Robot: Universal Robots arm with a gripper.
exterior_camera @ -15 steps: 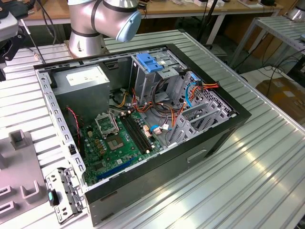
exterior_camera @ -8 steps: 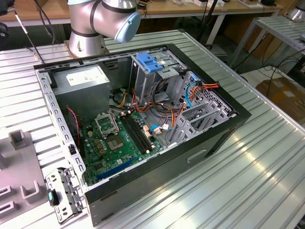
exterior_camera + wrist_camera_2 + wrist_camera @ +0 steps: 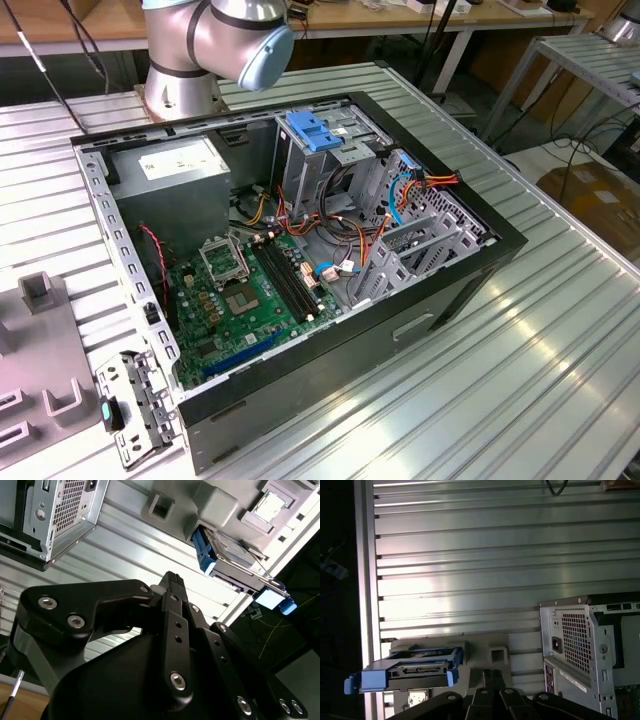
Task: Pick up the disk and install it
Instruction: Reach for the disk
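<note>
The step in hand looks like the reach for the disk [image 3: 229, 547]. The disk rests in a grey holder [image 3: 215, 505] on the worktop [image 3: 560, 330], near the open computer case [image 3: 480, 268] but not touching it. In both wrist views the end effector [image 3: 172, 577] hangs above the worktop, off to one side of the disk, with its fingers pressed together and nothing between them. To do this well, the fingers should spread wide before going down. They should line up with the disk's two long blue sides and squeeze gently, so the disk lifts flat and does not catch on the holder.
</note>
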